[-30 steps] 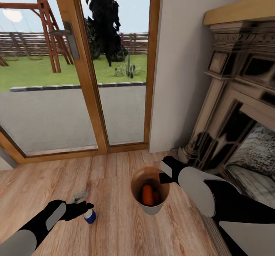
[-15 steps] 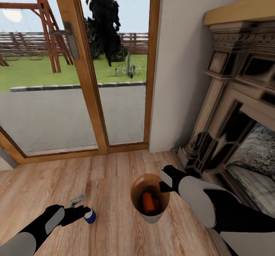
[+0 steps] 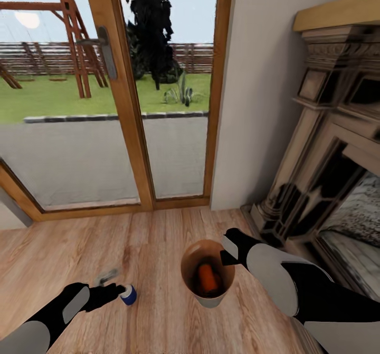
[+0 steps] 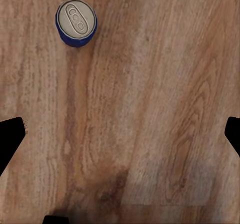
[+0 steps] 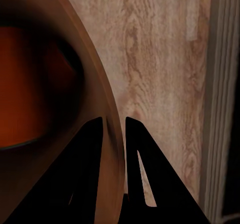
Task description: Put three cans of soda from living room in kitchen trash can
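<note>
Head camera has panned slightly since a second ago: door frame and fireplace (image 3: 338, 148) sit further right in the view, so I read that as camera motion, not object motion.

No real change: the blue soda can (image 3: 127, 294). A second ago it stood upright on the wood floor (image 3: 158, 238) just off my left gripper (image 3: 112, 292); half a second ago it was still upright; in the head view it now looks upright too, pale top up. The left wrist view shows its top face-on (image 4: 76, 23), well off the line between my two fingers, which stand wide apart at the edges of that picture with nothing between them. So the left gripper is open and holding nothing. I judge the approach nudged the can instead of straddling it.

Right gripper (image 3: 228, 251): pinched closed on the rim of the trash can (image 3: 215, 296), one finger inside the wall, one outside, confirmed in the right wrist view (image 5: 111, 149). The bin hangs from that grip just beside the fireplace base. Orange cans (image 3: 208, 280) lie inside; I make out one clearly, a second only dimly.

Consequence: the third can is not yet secured. I need to re-centre the left gripper over it before closing.
</note>
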